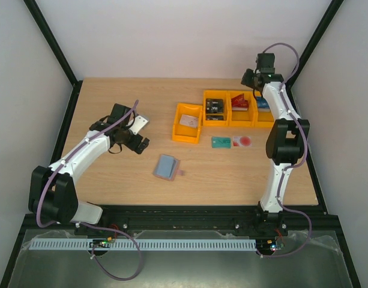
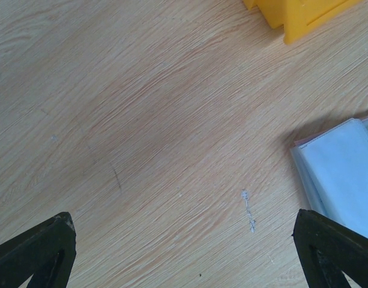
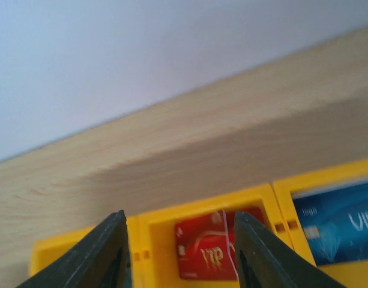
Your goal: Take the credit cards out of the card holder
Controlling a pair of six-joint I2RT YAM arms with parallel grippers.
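Card holder [image 1: 177, 170], a small flat pinkish-brown leather-like pouch, is lying on the pale wooden table [image 1: 111, 96] near the middle, slightly toward the near edge. Its small closing tab is pointing right.

The pouch's own light blue-grey sleeves are covering most of it, so only a pink rim and the tab are showing.

A thin red-and-white card [image 1: 242, 141] is lying flat on the table well to the right of the card holder. It is sitting just beside a teal-green card [image 1: 220, 142].

Left gripper [image 1: 143, 133] is hovering over bare wood to the left of the pouch. Its jaws are standing wide apart and gripping nothing. In the left wrist view, the blue-grey sleeves are showing at the right edge, beside the right fingertip [image 2: 316, 240].

Right gripper [image 1: 250, 81] is hanging at the far right, above the row of three orange plastic bins [image 1: 238, 108]. Its fingers [image 3: 108, 252] are standing apart and empty. Below them, a bin is holding a red card [image 3: 208, 252].

A single orange plastic bin [image 1: 187, 122] is sitting left of that row.
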